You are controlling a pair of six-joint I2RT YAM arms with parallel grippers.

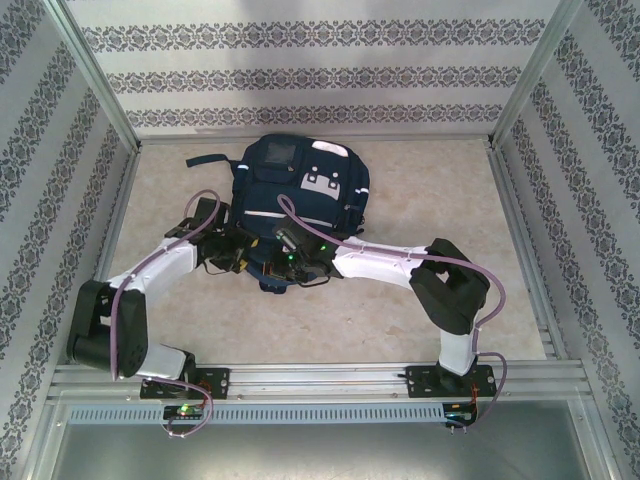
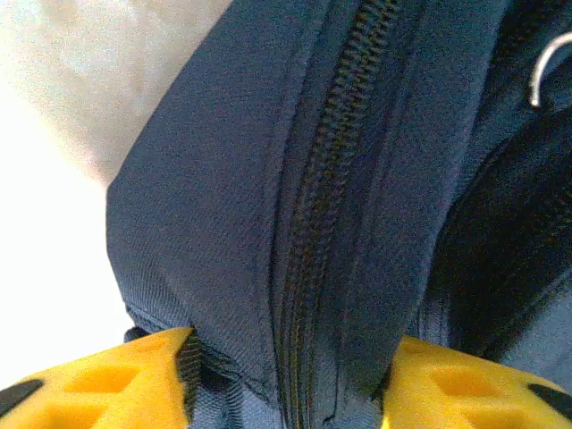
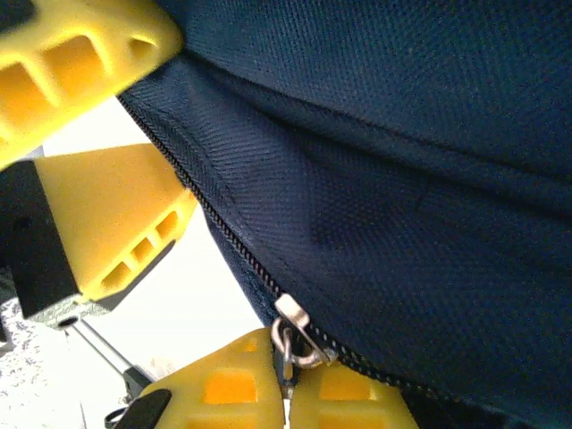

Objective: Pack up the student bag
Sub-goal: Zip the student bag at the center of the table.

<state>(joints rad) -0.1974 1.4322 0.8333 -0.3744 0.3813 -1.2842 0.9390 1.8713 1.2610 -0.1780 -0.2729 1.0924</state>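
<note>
— Where was the student bag (image 1: 300, 185)?
— Lying on the tabletop (image 1: 300, 335), front patches up. I had both tools at its near edge.
— Their state?
— My right tool (image 3: 288, 389) was clenched on the bag's zipper pull (image 3: 295, 323). My left tool (image 2: 288, 357) straddled its zippered seam (image 2: 308, 223), with the fingers touching cloth on both sides. Whether it gripped, I couldn't tell.

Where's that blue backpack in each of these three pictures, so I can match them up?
Top external: student bag at centre, beyond both arms.
Left wrist: navy fold up the middle, between yellow fingers.
Right wrist: navy fabric across the upper right.
Shared landmark: the bag's zipper, in both wrist views.
</note>
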